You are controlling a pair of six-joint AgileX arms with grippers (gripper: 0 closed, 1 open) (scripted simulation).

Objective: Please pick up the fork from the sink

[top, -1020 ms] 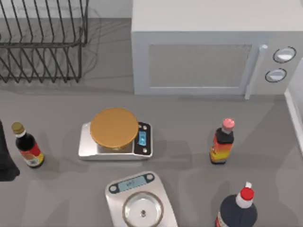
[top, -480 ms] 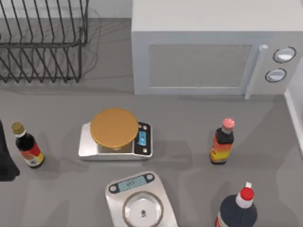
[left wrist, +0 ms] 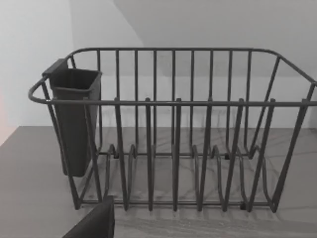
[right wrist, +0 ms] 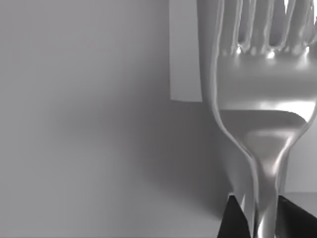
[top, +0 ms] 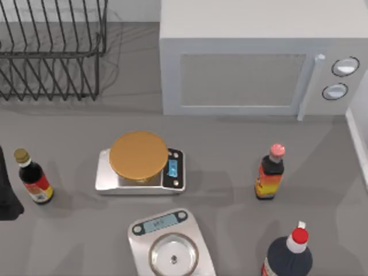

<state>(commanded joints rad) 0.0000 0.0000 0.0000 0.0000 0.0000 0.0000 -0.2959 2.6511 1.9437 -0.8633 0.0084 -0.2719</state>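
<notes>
A flat grey table (top: 230,155) fills the top view, evenly lit, with soft shadows beside what stands on it. A white microwave (top: 253,57) sits at the back, right of centre, its door handle and 2 round knobs on its right side. A dark wire dish rack (top: 52,52) stands at the back left corner. In the left wrist view the rack (left wrist: 173,134) carries a dark cutlery cup (left wrist: 74,119) on one end, and a plain white wall (left wrist: 29,54) rises behind it. A pale edge (top: 357,138) runs along the table's right side.
</notes>
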